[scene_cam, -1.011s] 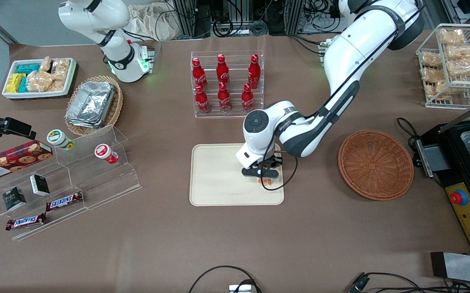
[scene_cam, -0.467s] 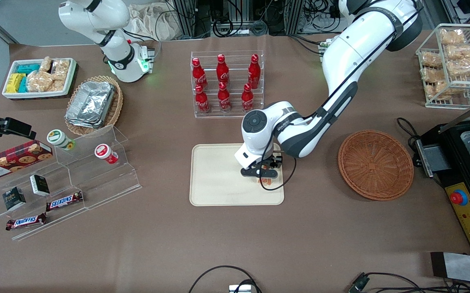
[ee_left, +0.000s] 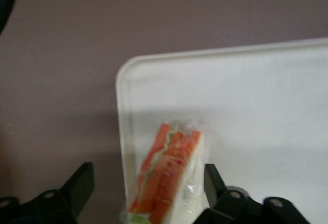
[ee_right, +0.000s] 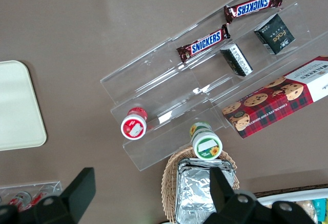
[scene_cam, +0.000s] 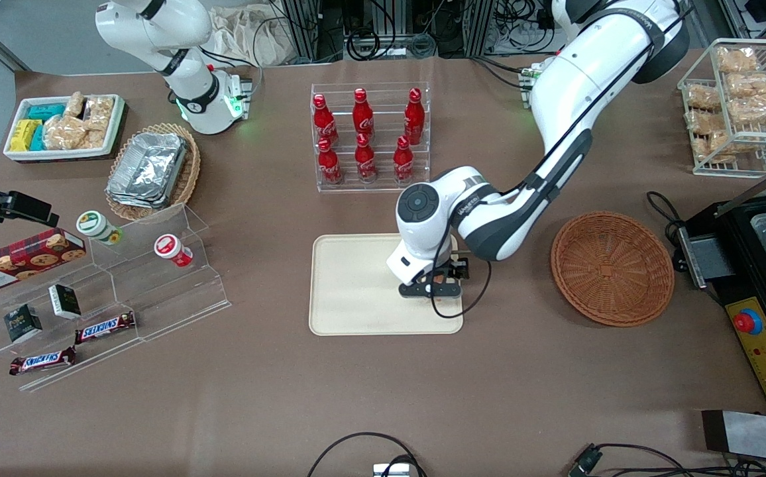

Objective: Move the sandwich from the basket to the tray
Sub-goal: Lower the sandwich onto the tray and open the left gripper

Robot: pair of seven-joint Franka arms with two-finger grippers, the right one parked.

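a: where is your gripper (scene_cam: 433,289)?

b: it hangs over the tray (scene_cam: 356,291), close to the tray's edge that faces the working arm's end of the table, and nearer the tray's front-camera corner on that side than its bottle-rack corner.

a: open or closed?

b: spread apart. in my wrist view the two dark fingers (ee_left: 214,183) stand on either side of the sandwich (ee_left: 169,178) with a gap to each; neither pad presses the wrap.

a: so where does the sandwich sit?

b: on the tray (ee_left: 266,111), just inside a rounded corner, lying along the rim there. its orange and green filling faces up toward my wrist camera, and the pale bread and clear wrap show beside it. whether its lower end overlaps the rim, i cannot tell. from the front my wrist covers it entirely.

a: and the basket (scene_cam: 612,267)?

b: it sits on the table toward the working arm's end, well apart from the tray, with bare brown table (scene_cam: 515,358) between them. only its woven bottom shows inside.

a: what else is near?

b: the clear rack with red bottles (scene_cam: 364,136) stands farther from the front camera than the tray, near the tray's edge on that side. the clear stepped shelf (scene_cam: 151,285) with two snickers bars (scene_cam: 105,326) lies toward the parked arm's end of the table. a black cable (scene_cam: 452,301) loops from my wrist down over the tray's corner.
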